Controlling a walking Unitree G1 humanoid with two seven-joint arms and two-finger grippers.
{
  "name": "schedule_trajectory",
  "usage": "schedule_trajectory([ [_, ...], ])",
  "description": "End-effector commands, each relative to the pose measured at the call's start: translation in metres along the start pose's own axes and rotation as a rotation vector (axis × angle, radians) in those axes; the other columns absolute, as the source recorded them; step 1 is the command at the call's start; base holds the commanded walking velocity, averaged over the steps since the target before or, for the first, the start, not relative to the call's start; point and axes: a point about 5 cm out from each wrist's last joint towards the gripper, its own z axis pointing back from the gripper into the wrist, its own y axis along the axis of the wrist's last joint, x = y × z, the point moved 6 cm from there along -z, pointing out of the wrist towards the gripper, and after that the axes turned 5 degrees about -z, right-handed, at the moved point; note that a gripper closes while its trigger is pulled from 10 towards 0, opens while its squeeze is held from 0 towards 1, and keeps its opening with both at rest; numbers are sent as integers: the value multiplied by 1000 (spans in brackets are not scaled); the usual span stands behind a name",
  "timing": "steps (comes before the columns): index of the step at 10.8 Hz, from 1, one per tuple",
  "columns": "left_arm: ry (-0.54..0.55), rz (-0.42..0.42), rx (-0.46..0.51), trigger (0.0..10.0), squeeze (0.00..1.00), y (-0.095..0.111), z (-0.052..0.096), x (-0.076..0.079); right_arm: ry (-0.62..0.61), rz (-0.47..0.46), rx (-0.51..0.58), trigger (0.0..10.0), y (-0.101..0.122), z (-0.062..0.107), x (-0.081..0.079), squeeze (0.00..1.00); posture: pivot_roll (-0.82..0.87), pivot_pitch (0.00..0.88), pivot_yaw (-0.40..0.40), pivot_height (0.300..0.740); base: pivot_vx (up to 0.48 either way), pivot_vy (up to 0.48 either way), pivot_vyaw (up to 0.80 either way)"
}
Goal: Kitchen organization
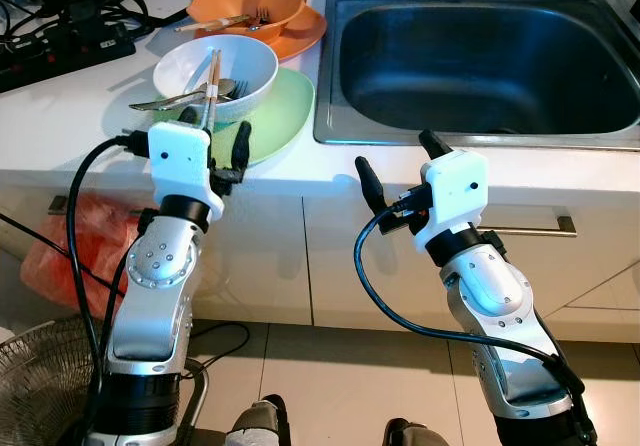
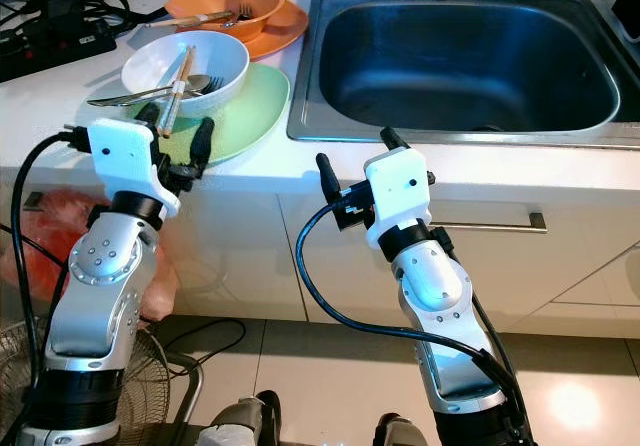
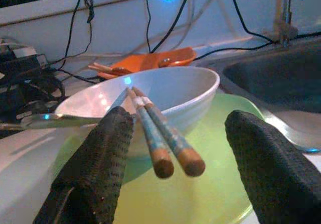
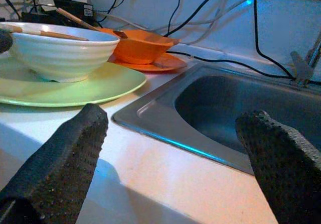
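A white bowl (image 1: 215,74) sits on a pale green plate (image 1: 285,116) on the counter. It holds a pair of chopsticks (image 3: 165,143) and metal cutlery. Behind it, an orange bowl (image 1: 248,6) with more utensils rests on an orange plate (image 1: 305,34). My left gripper (image 1: 214,131) is open at the plate's front edge, its fingers (image 3: 95,169) on either side of the chopstick ends without touching them. My right gripper (image 1: 400,163) hangs open and empty over the counter edge, just in front of the steel sink (image 1: 480,66).
A power strip and tangled cables (image 1: 60,41) lie at the counter's back left. Below the counter are white cabinet fronts with a drawer handle (image 1: 530,228). A red plastic bag (image 1: 75,251) hangs against the cabinet fronts and a wire fan grille (image 1: 40,386) stands on the floor at the left.
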Motion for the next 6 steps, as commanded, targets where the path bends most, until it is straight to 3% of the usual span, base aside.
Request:
schedule_trajectory([
  [1, -13, -2, 3, 0, 0, -1, -1, 2, -6, 4, 1, 10000, 0, 1, 0, 0, 43, 179, 54, 740, 0, 0, 0],
  [6, -17, -1, 11, 0, 0, -3, -1, 2, -1, 8, -3, 10000, -1, 1, 0, 0, 42, 179, 53, 740, 0, 0, 0],
])
